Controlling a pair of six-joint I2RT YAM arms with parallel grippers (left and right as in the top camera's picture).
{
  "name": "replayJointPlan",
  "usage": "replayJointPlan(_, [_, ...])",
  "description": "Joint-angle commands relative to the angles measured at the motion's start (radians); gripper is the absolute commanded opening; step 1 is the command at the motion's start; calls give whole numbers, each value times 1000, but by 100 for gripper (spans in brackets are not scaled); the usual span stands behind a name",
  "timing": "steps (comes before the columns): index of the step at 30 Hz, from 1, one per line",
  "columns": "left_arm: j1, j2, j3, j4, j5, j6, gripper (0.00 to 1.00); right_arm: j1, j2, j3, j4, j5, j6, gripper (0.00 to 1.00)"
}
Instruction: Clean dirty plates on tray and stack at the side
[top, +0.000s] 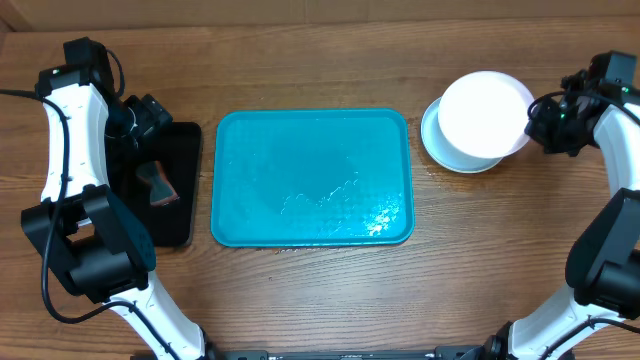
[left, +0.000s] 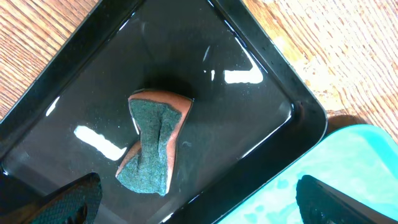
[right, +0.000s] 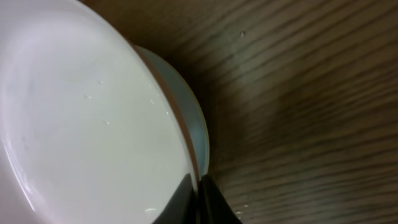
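Right claw (right: 198, 200) pinches the rim of the round white plastic plate (top: 485, 110), upper right overhead, over a pale blue round plate (top: 437, 148). No plates lie on the large teal rectangular plastic tray (top: 312, 130). Final stacking, I judge: next I level it, lower it and let go. Left claw (left: 199, 202) hangs wide.

The teal tray (top: 312, 178) lies central on the wooden surface (top: 300, 300), wet streaks on its floor. To its right, a white plate (top: 485, 110) sits tilted atop a pale plate (top: 430, 140), with the right gripper (top: 533, 118) at the white plate's right rim. The left gripper (top: 150, 120) is over the black tray (top: 185, 150), which holds a sponge (top: 160, 186).
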Motion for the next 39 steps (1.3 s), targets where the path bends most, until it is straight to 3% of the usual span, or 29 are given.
replayJointPlan(1, [10,-10,18,1,4,3,100,12,-35,-53,39,-12,2,24])
replayJointPlan(3, [10,-10,18,1,4,3,100,13,-35,-63,39,-12,23,30])
replayJointPlan(5, [10,-10,18,1,4,3,100,13,-35,-61,26,-27,39,44])
replayJointPlan(12, [10,-10,18,1,4,3,100,30,-126,-53,-108,-86,38,62])
replayJointPlan(18, [10,-10,18,1,4,3,100,82,-379,-53,-276,-76,39,70])
replayJointPlan(19, [10,-10,18,1,4,3,100,95,-433,-53,-303,-79,44,76])
replayJointPlan(21, [10,-10,18,1,4,3,100,128,-536,-53,-361,-80,48,100])
replayJointPlan(30, [10,-10,18,1,4,3,100,208,-797,-53,-526,-85,50,100])
replayJointPlan(39, [10,-10,18,1,4,3,100,208,-830,-53,-598,-79,50,100])
